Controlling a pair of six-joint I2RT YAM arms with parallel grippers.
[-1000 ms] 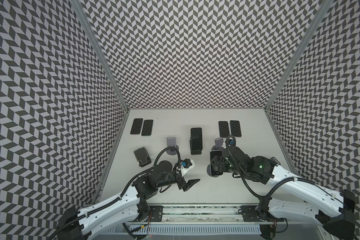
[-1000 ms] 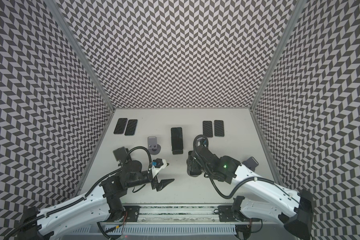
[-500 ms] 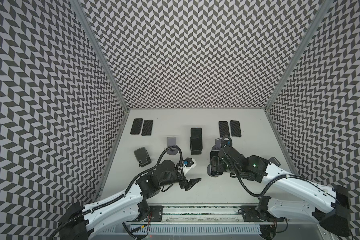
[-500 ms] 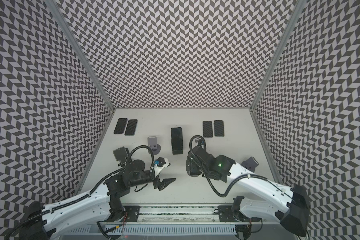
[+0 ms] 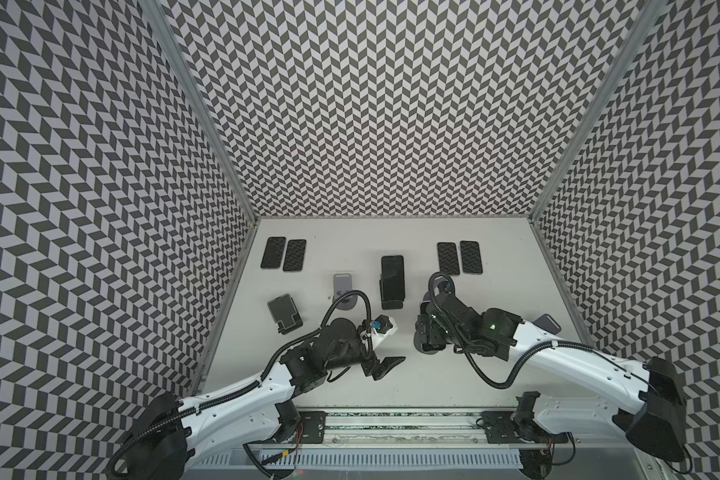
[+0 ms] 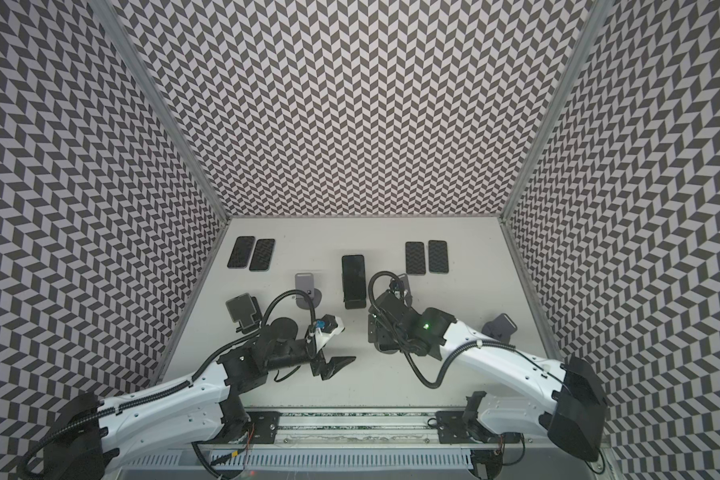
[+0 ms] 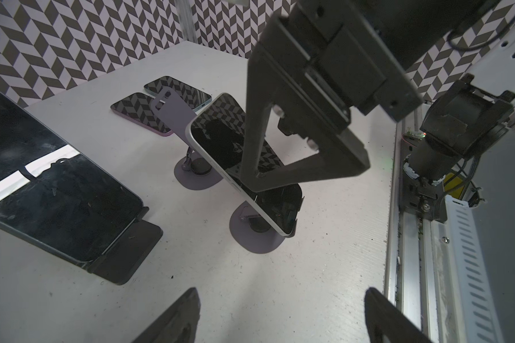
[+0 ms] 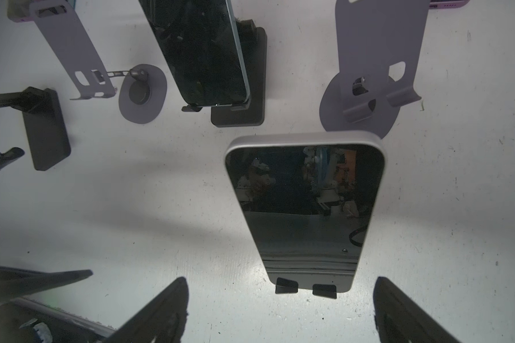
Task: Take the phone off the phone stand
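Walls with a black and white zigzag pattern stand on three sides of the white table. The left arm and the right arm both reach in from the near edge.

The right gripper hangs over the near part of the table, a little right of the middle. Its jaws are spread wide and they close on nothing. The left gripper is near it, on the left, also with jaws apart and empty.

The phone, with a pale edge and a dark screen, leans tilted on a purple stand under the right gripper. Its lower end is between the two fingers, and bare table shows on each side of it. In both top views the gripper hides most of it.

Further back a second phone leans on a black stand. Two pairs of phones lie flat near the far wall, a left pair and a right pair. Just behind the phone is an empty stand of the same purple. The lower edge of the phone rests on two small dark lips
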